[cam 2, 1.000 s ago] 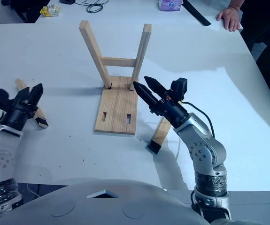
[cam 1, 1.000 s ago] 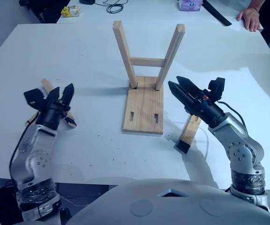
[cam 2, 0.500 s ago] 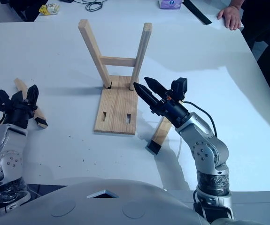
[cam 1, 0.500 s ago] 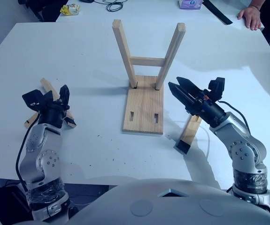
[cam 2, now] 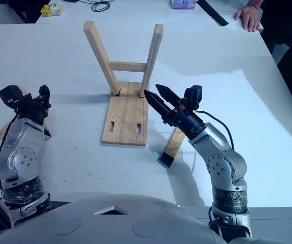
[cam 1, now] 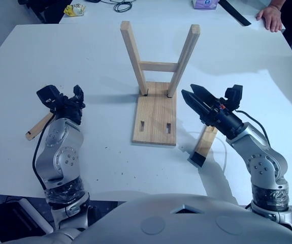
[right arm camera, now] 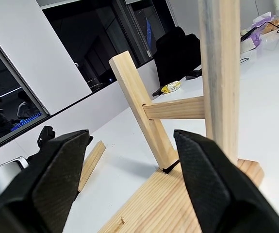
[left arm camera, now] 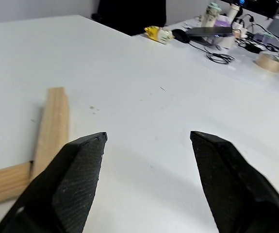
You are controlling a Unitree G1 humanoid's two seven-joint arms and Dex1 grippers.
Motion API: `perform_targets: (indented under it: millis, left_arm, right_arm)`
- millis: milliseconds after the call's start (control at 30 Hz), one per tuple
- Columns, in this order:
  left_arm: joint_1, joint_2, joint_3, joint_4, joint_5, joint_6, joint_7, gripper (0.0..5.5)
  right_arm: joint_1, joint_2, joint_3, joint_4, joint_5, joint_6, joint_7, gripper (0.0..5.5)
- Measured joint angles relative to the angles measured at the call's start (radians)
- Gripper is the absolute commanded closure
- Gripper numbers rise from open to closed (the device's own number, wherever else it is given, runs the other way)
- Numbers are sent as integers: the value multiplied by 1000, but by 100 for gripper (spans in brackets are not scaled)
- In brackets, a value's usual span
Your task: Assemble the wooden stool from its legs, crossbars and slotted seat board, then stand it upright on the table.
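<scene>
**Head view**
- seat board (cam 1: 155,114): lying flat mid-tabletop (cam 1: 85,61), with two empty slots at the near end
- legs: left leg (cam 1: 134,58) and right leg (cam 1: 184,61) are standing in the far slots and leaning apart a bit. The crossbar (cam 1: 159,66) is bridging them about halfway up.
- spare leg (cam 1: 205,144): lying on the tabletop just right of the board, dark cap pointing at the robot
- right gripper (cam 1: 187,89): hovering over the spare leg, near the board's right edge. Its fingers are spread apart, holding nothing, and aiming at the standing right leg.
- left gripper (cam 1: 70,96): hanging low over the tabletop, well left of the board
- loose stick (cam 1: 38,127): lying beside the left arm, partly hidden by it

**Left wrist view**
- fingers (left arm camera: 81,170): sitting wide apart with bare tabletop between them
- pale bar (left arm camera: 52,121): lying flat just past one finger, with a second bar (left arm camera: 3,182) butting into its side

**Right wrist view**
- fingers (right arm camera: 61,174): gaping open and gripping nothing
- seen in the gap: the far leg, the crossbar and a corner of the seat board. The nearer leg is looming right up close.
</scene>
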Motion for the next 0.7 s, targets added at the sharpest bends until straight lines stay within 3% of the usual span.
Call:
perform_targets:
  millis: [700]
  left_arm:
    - [-16,-128,37,47,116,2,122,229]
  right_arm:
    - [-4,-7,-2,-3,33,25,-1,228]
